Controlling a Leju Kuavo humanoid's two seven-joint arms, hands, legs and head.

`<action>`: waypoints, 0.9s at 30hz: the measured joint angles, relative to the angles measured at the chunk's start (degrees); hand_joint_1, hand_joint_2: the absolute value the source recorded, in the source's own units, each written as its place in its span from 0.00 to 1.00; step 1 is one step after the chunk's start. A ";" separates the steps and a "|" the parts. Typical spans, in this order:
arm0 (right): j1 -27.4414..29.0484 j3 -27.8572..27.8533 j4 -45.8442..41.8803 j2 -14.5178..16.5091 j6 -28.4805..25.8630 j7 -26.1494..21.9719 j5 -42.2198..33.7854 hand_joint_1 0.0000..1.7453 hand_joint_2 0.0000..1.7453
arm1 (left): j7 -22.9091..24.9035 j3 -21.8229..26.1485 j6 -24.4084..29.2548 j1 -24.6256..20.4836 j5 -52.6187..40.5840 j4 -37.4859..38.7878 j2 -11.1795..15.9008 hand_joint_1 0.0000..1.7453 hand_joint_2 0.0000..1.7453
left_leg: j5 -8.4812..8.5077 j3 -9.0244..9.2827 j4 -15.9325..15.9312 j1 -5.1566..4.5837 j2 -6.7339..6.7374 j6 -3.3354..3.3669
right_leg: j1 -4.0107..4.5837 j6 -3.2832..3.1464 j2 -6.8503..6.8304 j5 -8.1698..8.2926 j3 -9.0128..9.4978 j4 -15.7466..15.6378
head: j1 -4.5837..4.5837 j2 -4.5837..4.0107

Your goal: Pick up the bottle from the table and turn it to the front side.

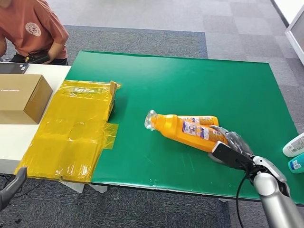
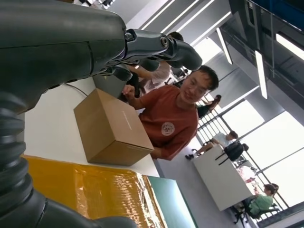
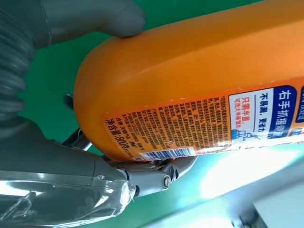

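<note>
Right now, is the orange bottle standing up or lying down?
Lying down. The orange bottle stretches sideways over the green mat, its clear cap end pointing left, with the right hand gripping its base.

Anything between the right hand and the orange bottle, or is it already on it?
Nothing visible stands between them. The right hand already grips the base end of the orange plastic bottle, which lies on its side on the green mat; the right wrist view shows the thumb pressed on its body.

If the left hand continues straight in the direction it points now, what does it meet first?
Probably the brown cardboard box on the white table. In the left wrist view the left hand, open and holding nothing, points toward it; a person in an orange shirt sits behind. Depth is unclear.
</note>
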 joint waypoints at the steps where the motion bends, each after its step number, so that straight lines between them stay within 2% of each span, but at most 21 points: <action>1: -0.81 -0.20 -0.02 1.09 -0.60 -0.03 0.12 1.00 1.00 | 0.38 -0.59 0.18 -0.33 -0.01 0.01 0.17 0.00 1.00 | 0.02 0.00 0.00 0.00 0.00 -0.01 | 0.00 -0.01 0.00 0.01 -0.01 0.00 | -0.01 0.00; 8: -6.07 -0.89 0.67 8.04 -3.02 -0.90 0.35 1.00 1.00 | 2.16 -4.51 0.68 -3.17 2.09 0.33 1.48 0.00 1.00 | 0.15 -0.01 0.00 0.02 0.00 -0.05 | 0.02 -0.05 -0.01 0.08 -0.02 0.02 | -0.01 0.00; 15: -10.31 -1.15 2.28 14.34 -3.78 -2.19 -1.18 1.00 1.00 | 3.99 -7.95 -6.78 -7.50 16.95 1.50 2.03 0.00 1.00 | 0.20 -0.02 0.00 0.02 0.00 -0.10 | 0.02 -0.06 0.00 0.14 -0.04 0.02 | -0.02 0.00; 22: -14.45 -1.11 4.79 21.35 -4.00 -3.54 -3.21 1.00 1.00 | 8.35 -9.83 -9.92 -14.71 25.46 7.00 1.39 0.00 1.00 | 0.29 -0.04 0.00 0.05 0.00 -0.11 | 0.05 -0.10 -0.01 0.22 -0.07 0.03 | -0.01 0.00; 27: -16.98 -1.09 6.18 24.62 -4.40 -3.64 -3.81 1.00 1.00 | 10.45 -10.85 -11.67 -19.46 30.40 10.30 -0.04 0.00 1.00 | 0.30 -0.05 0.00 0.05 0.00 -0.11 | 0.05 -0.10 -0.01 0.29 -0.08 0.03 | 0.01 0.00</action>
